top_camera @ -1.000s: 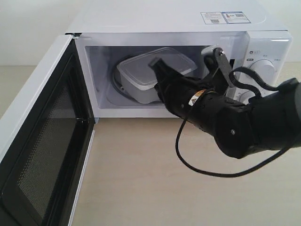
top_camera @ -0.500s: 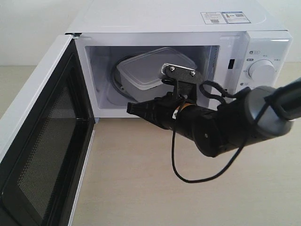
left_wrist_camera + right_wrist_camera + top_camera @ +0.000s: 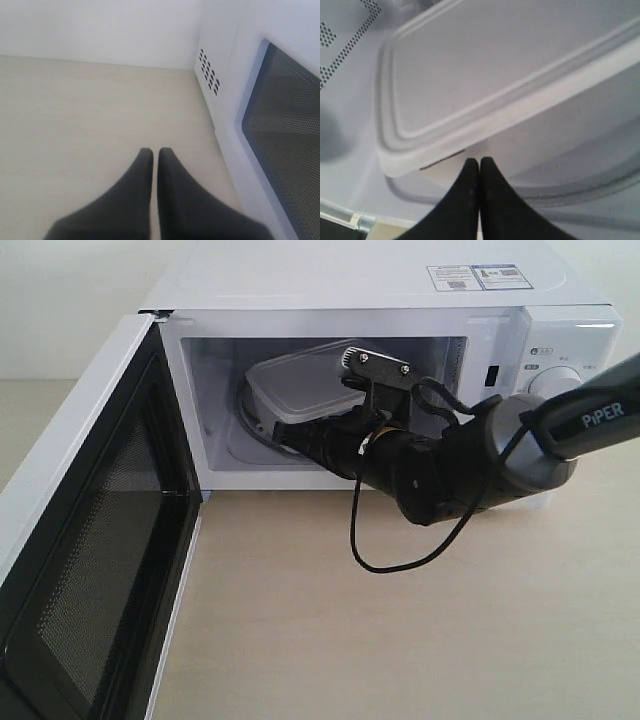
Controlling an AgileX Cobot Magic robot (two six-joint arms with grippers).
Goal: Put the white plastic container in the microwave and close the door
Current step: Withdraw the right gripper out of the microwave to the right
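Note:
The white plastic container (image 3: 290, 385) lies lidded on the glass turntable (image 3: 600, 186) inside the microwave (image 3: 350, 280). The door (image 3: 90, 540) hangs wide open to the left, its black mesh inner face showing. My right gripper (image 3: 283, 430) reaches into the cavity mouth, shut with nothing between its fingers. In the right wrist view its tips (image 3: 479, 161) sit against the container's (image 3: 485, 75) side wall, just under the lid rim. My left gripper (image 3: 152, 151) is shut and empty above the tabletop, beside the door's outer face (image 3: 285, 125).
The control panel with a round dial (image 3: 558, 388) is right of the cavity, behind my right arm. A black cable (image 3: 400, 550) loops below the right wrist above the pale wooden table (image 3: 400, 640). Vent holes (image 3: 209, 72) mark the microwave's side wall.
My right gripper left the top of the container, dropped out to the front of the cavity, then moved back in low against the container's near side. The container has shifted slightly left.

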